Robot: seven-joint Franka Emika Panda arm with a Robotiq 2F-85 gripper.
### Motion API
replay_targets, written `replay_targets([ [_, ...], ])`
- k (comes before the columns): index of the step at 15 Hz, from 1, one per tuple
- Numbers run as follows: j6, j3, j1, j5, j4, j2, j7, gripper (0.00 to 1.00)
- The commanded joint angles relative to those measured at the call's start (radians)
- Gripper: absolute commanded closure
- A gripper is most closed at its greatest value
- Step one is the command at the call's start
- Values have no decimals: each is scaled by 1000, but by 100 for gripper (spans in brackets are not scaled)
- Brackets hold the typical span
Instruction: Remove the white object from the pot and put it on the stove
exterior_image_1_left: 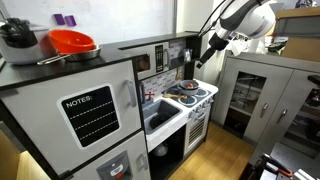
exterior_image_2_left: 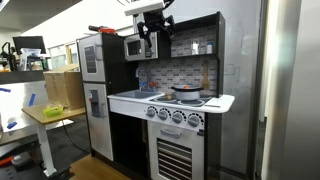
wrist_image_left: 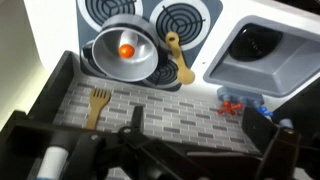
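Note:
The small shiny silver pot (wrist_image_left: 125, 52) sits on a burner of the white toy stove (wrist_image_left: 205, 30). It also shows in both exterior views (exterior_image_1_left: 186, 88) (exterior_image_2_left: 187, 94). Inside the pot lies a small object with an orange-red centre (wrist_image_left: 126, 48); I cannot make out its pale part. My gripper (wrist_image_left: 205, 135) is open and empty, well above the stove and near the backsplash. It shows in both exterior views (exterior_image_1_left: 207, 48) (exterior_image_2_left: 152, 35).
A wooden spoon (wrist_image_left: 178, 60) lies beside the pot. A sink (wrist_image_left: 258, 50) with a red tap handle (wrist_image_left: 232, 104) adjoins the stove. A wooden fork (wrist_image_left: 97, 105) hangs on the brick backsplash. A red-orange bowl (exterior_image_1_left: 70, 42) and a silver pot (exterior_image_1_left: 18, 40) with a black lid stand on the fridge top.

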Motion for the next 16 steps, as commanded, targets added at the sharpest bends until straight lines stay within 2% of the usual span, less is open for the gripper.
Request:
replay_targets([
  [1, -110, -25, 3, 51, 79, 118, 12, 0],
  [2, -129, 131, -155, 85, 93, 151, -2, 0],
  [3, -132, 162, -186, 111, 105, 170, -10, 0],
  [7, -125, 354, -380, 155, 165, 260, 13, 0],
  [8, -116, 385, -413, 119, 172, 277, 51, 0],
  [10, -121, 410, -449, -31, 179, 288, 181, 0],
  [11, -86, 451, -480, 25, 147, 273, 116, 0],
  [13, -88, 461, -496, -35, 159, 282, 179, 0],
  [16, -88, 464, -496, -39, 162, 283, 186, 0],
])
